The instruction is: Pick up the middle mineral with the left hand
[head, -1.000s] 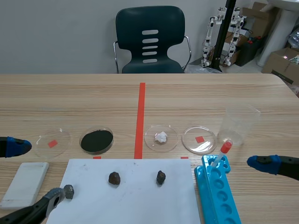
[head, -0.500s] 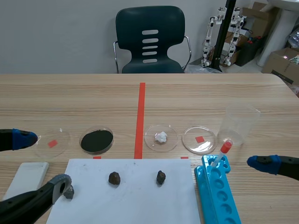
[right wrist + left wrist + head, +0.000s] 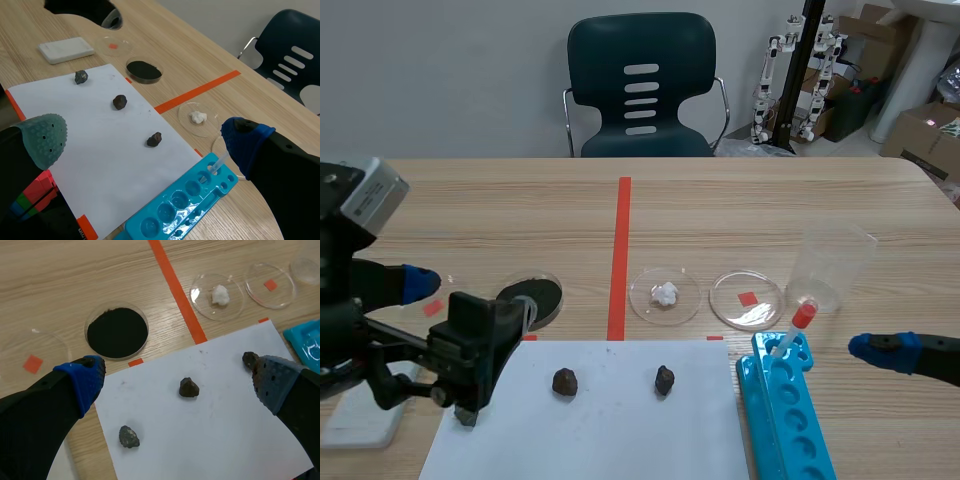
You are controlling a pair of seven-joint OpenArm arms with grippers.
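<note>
Where the middle mineral lay: on the paper, ahead of and between the fingers of the left gripper, touched by neither.
Left gripper: was spread wide and held nothing.
Left mineral: lay beside the blue-padded finger.
Right mineral: sat at the grey pad's tip.
Powder dish: stood ahead of the blue pad.
Right gripper: was wide open, empty.

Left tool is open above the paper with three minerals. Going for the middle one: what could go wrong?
The left tool hangs open above and to the left of the middle mineral, but one finger appears close to the right mineral and could knock it while descending. The middle mineral is small and lumpy, so it may slip from the pads or skid on the paper.
</note>
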